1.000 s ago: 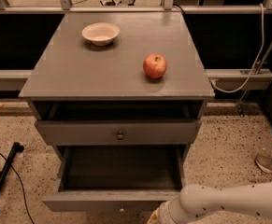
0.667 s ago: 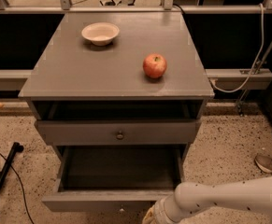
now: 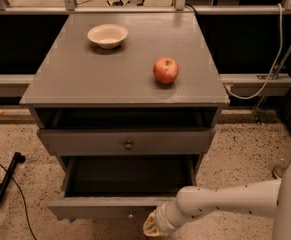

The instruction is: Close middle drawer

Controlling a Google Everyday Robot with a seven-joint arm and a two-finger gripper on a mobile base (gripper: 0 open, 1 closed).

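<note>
The middle drawer (image 3: 105,206) is pulled far out of the grey cabinet, showing a deep, dark, empty box. Its flat front faces me low in the view, with a small dark knob (image 3: 130,215). My gripper (image 3: 152,228) is at the end of the white arm (image 3: 225,201) that comes in from the right. It is just below and in front of the drawer front, right of the knob, at the bottom edge of the view.
The uppermost drawer (image 3: 128,144) stands slightly open above. A red apple (image 3: 165,70) and a white bowl (image 3: 107,35) sit on the cabinet top (image 3: 85,79). A black stand (image 3: 2,194) and cable lie on the floor at left.
The arm has shifted a little to the left, bringing the gripper closer under the drawer front. The drawer has moved in a little.
</note>
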